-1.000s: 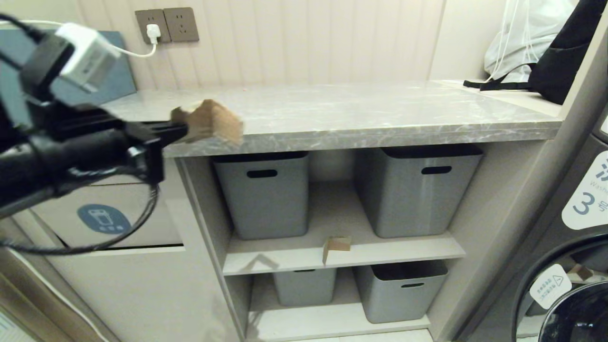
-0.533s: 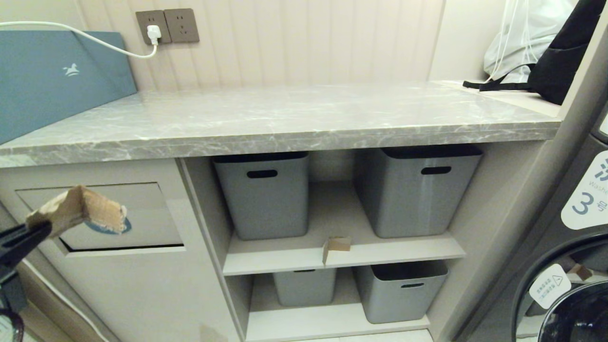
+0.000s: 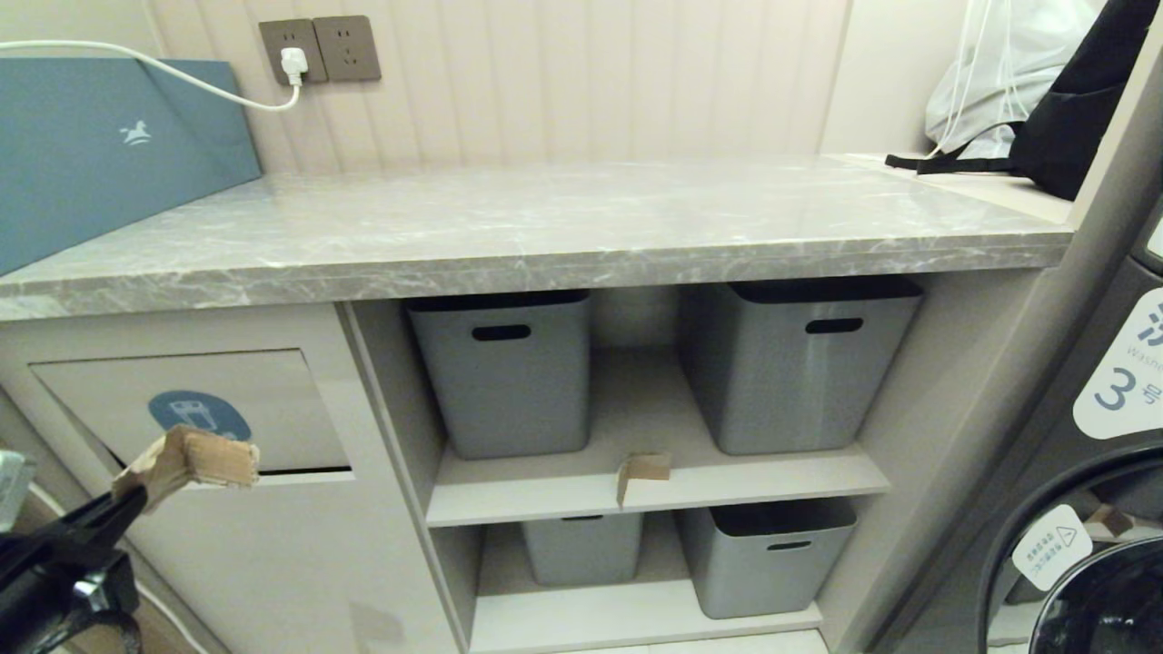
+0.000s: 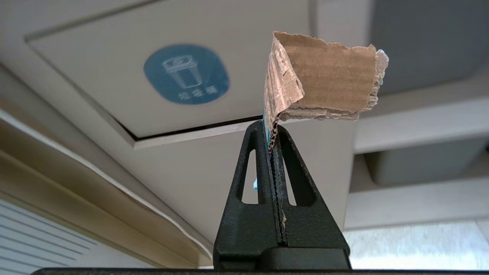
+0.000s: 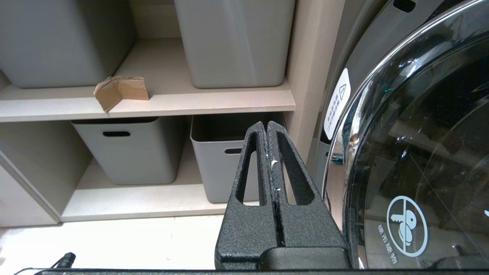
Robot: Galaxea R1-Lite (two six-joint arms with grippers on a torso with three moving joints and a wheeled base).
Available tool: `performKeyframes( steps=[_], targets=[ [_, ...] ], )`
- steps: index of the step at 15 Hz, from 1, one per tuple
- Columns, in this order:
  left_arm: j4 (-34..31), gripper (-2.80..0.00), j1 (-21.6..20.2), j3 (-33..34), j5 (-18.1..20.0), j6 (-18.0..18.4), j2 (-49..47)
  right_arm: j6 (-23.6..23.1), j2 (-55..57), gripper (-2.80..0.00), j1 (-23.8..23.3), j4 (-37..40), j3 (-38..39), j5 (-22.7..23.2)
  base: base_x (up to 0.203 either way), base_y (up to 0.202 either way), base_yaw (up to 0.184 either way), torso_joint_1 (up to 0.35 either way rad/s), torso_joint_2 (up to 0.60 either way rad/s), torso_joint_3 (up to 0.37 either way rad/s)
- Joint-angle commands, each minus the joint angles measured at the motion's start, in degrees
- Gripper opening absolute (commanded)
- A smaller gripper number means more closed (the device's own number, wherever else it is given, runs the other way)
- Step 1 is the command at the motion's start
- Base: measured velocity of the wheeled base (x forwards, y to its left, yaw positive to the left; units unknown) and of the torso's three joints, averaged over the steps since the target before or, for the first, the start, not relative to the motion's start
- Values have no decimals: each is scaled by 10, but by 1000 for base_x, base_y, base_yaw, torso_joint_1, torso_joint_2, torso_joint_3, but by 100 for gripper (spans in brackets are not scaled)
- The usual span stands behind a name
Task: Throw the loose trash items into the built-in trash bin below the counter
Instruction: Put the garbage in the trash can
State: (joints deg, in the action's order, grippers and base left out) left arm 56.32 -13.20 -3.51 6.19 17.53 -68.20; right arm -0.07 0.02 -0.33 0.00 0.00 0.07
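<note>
My left gripper is shut on a folded scrap of brown cardboard. It holds the scrap just in front of the lower edge of the built-in trash bin's beige flap, below the blue oval sticker. The flap sits under the grey marble counter. A second cardboard scrap stands on the middle shelf between two grey tubs. My right gripper is shut and empty, parked low by the washing machine.
Grey tubs fill the open shelves right of the bin. A washing machine door is at the right. A teal board leans on the counter's left end, with bags at the far right.
My left arm has swung down from counter height to in front of the bin flap, carrying the cardboard scrap, then dropped a little lower and nearer the flap's bottom edge.
</note>
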Motion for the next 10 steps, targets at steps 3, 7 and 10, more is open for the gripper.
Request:
performKeyframes(
  steps=[3,7,10],
  targets=[
    [155,-280,-60,28,2,-21,-203,0,0,-280,0,0,0,0,0,0,0,0,0,0],
    [210,-280,-86,-16,3,-64,-321,0,0,-280,0,0,0,0,0,0,0,0,0,0],
    [275,-280,-88,-83,5,-68,-413,0,0,-280,0,0,0,0,0,0,0,0,0,0]
  ],
)
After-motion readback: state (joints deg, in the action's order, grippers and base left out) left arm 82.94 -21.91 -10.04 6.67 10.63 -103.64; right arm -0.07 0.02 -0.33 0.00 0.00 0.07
